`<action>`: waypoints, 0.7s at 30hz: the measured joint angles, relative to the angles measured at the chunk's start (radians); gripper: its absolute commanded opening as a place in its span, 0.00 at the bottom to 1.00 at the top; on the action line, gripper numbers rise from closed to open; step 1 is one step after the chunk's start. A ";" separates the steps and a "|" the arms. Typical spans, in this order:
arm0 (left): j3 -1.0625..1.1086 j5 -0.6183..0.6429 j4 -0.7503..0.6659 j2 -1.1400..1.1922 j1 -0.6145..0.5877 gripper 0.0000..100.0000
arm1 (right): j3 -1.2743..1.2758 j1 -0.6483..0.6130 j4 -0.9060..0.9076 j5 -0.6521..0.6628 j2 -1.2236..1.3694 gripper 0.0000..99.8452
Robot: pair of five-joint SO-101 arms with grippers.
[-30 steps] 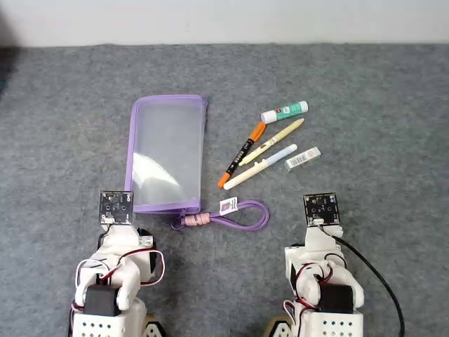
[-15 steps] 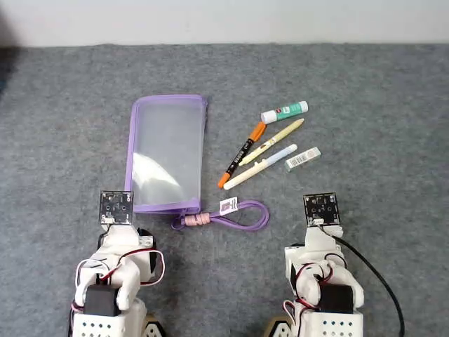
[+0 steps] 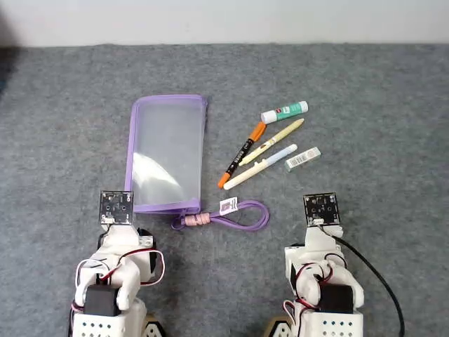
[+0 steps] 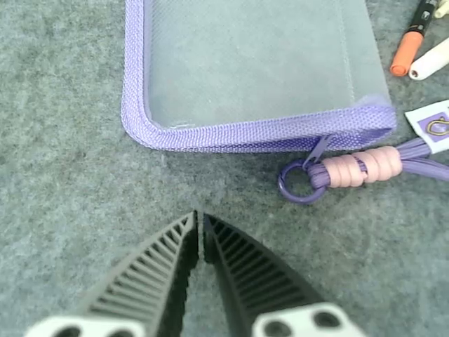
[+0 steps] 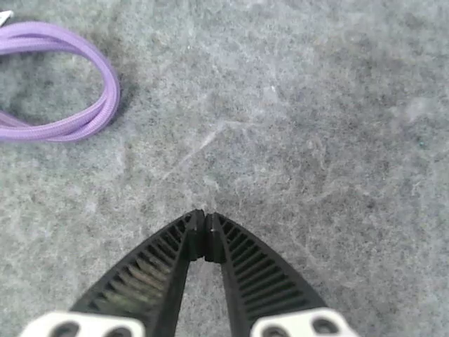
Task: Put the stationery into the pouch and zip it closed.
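A purple-edged clear pouch (image 3: 167,153) lies flat on the grey mat, with its purple wrist strap (image 3: 235,215) looped beside its near end. To its right lie an orange marker (image 3: 240,154), two pale pens (image 3: 271,142), a glue stick (image 3: 284,111) and a small eraser (image 3: 302,159). My left gripper (image 4: 198,223) is shut and empty, just short of the pouch's near edge (image 4: 252,137) and zipper ring (image 4: 295,184). My right gripper (image 5: 204,225) is shut and empty over bare mat, near the strap loop (image 5: 66,84).
Both arm bases (image 3: 116,281) (image 3: 321,281) sit at the near edge of the grey mat (image 3: 379,140). A white wall edge runs along the far side. Open mat lies to the left of the pouch and right of the stationery.
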 measured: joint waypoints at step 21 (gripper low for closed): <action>0.000 0.000 0.000 0.000 0.000 0.01 | -0.018 0.023 -0.176 0.212 0.002 0.01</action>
